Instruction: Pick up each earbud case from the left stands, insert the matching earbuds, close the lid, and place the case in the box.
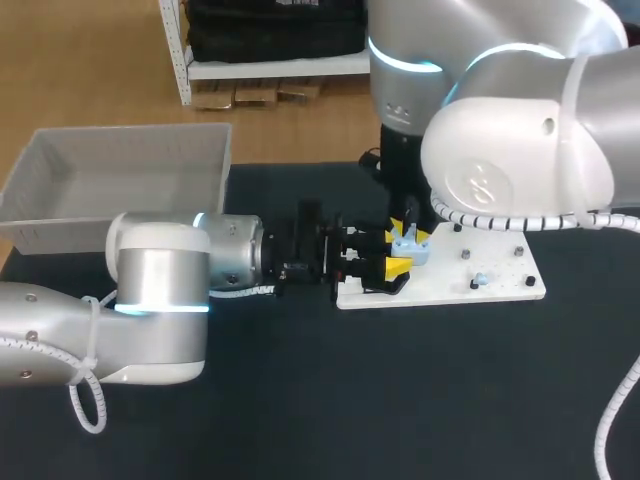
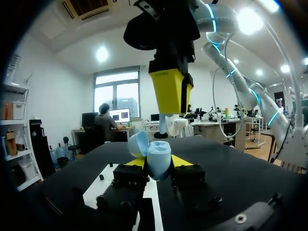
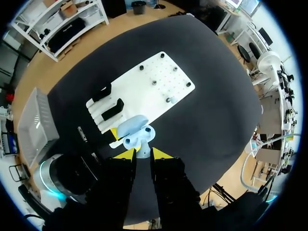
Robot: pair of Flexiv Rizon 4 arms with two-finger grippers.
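Over the box-side end of the white board, the earbud case sits lid-open, its mouth facing up. The left gripper holds it there: its jaws are closed on the case body from two sides and reach in level across that end of the board. Straight above the case, the right gripper points down at the board with its jaws nearly together, seemingly pinching an earbud by the head. The stem runs upright and its end hangs just over the open case, so the coming move looks like a short, straight drop. A second earbud lies further along the board, and the box stands well apart beyond the board's case end.
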